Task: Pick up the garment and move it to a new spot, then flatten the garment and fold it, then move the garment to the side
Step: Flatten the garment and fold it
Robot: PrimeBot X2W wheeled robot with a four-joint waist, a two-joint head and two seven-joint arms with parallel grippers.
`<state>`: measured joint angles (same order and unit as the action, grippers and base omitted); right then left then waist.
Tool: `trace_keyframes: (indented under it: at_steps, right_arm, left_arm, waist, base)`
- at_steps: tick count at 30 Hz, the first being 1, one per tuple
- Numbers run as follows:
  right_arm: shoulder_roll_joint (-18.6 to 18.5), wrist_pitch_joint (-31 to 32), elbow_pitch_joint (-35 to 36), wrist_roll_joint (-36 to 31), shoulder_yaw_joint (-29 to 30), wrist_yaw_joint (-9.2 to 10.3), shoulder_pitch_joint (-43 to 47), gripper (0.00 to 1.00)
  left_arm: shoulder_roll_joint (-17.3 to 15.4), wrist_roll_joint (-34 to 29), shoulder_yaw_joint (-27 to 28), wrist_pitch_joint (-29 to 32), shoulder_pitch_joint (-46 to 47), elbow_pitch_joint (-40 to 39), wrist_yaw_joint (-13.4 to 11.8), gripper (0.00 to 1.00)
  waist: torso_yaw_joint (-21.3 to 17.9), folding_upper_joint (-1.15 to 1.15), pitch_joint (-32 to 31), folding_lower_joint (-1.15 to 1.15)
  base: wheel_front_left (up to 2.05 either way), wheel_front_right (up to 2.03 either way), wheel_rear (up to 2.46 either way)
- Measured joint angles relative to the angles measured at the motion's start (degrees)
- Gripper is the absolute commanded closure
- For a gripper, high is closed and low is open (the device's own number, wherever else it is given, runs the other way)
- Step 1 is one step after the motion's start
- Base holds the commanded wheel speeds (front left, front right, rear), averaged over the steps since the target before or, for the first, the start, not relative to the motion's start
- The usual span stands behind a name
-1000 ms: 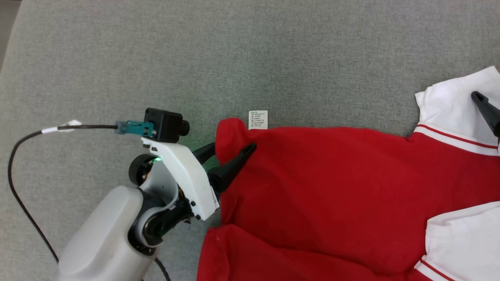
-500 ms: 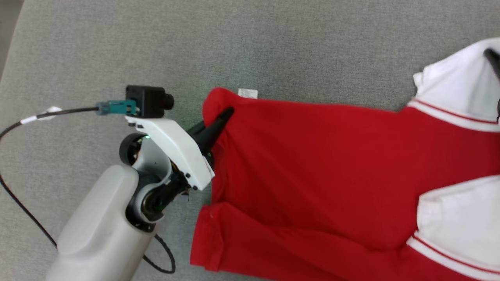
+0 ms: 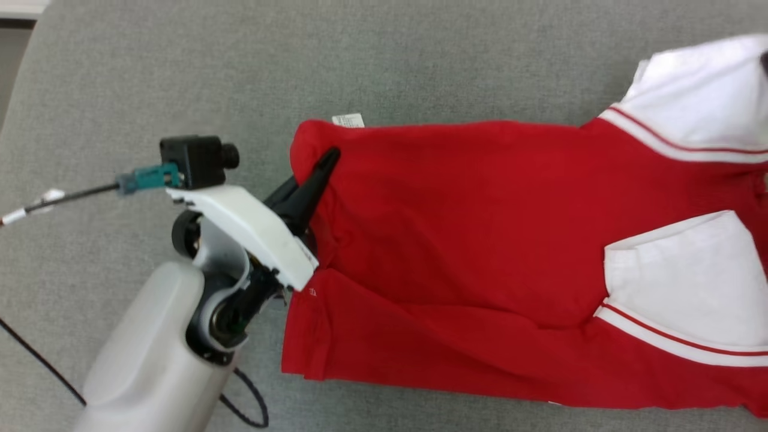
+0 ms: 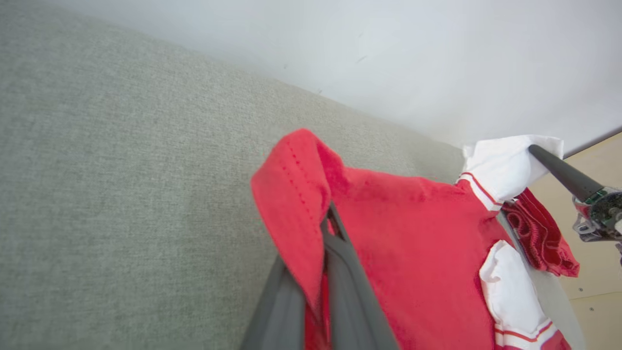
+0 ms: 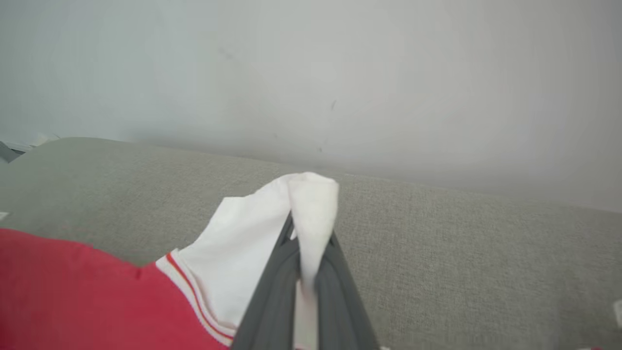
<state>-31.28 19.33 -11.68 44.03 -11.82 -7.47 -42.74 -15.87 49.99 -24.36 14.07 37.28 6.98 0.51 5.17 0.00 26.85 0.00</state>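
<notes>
Garment (image 3: 468, 240): left gripper (image 3: 324, 167) clamps its hem, right gripper (image 5: 302, 245) its sleeve; tension may slip either thin pinch.

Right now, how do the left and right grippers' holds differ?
The left gripper pinches the garment's red hem corner; the right gripper pinches its white sleeve. In the head view, the left gripper holds the left end and the right gripper the right end. Both have jaws shut on cloth.

Grey woven fabric surface (image 3: 420, 60), flat, with a rounded corner at far left. Plain white wall (image 4: 388, 48) rises just behind its far edge, faintly scuffed. Pale tan panel (image 4: 597, 218) beyond the right end, floor or board unclear. Light soft, even.
</notes>
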Motion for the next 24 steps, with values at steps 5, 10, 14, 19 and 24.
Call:
trace_keyframes:
  at_steps: [5, 10, 14, 19, 24]
  right_arm:
    - [-2.09, -3.19, 8.24, 3.00, 1.31, 0.00, 12.07, 1.00]
    - [-2.10, -5.39, 14.08, 4.17, 2.78, 0.00, 24.54, 1.00]
    - [-0.11, -7.37, 15.63, 4.20, 3.14, 0.00, 31.77, 1.00]
    - [1.40, -9.73, 14.93, 3.49, 2.86, 0.00, 35.62, 1.00]
    - [2.16, -10.83, 13.44, 3.52, 1.57, 0.00, 36.89, 1.00]
  left_arm:
    - [-0.53, 1.14, 1.19, -2.31, -6.62, -4.71, -0.69, 1.00]
    - [-1.29, 2.08, 2.25, -4.45, -15.40, -10.72, -2.93, 1.00]
    - [-1.12, 3.91, 2.15, -5.13, -22.43, -13.82, -4.11, 1.00]
    - [-1.07, 4.98, 2.79, -6.66, -27.67, -14.75, -4.90, 1.00]
    - [-1.44, 5.14, 3.41, -7.43, -29.52, -14.71, -5.12, 1.00]
  waist:
    - [-1.18, 0.00, -2.49, 0.00]
    - [-2.83, 0.00, -5.35, -0.01]
    - [-4.47, 0.00, -6.96, -0.01]
    - [-5.94, 0.00, -8.19, -0.01]
    - [-6.54, 0.00, -9.27, -0.01]
  base:
    - [0.00, 0.00, 0.00]
    - [0.00, 0.00, 0.00]
    - [0.00, 0.00, 0.00]
    - [0.00, 0.00, 0.00]
    - [0.00, 0.00, 0.00]
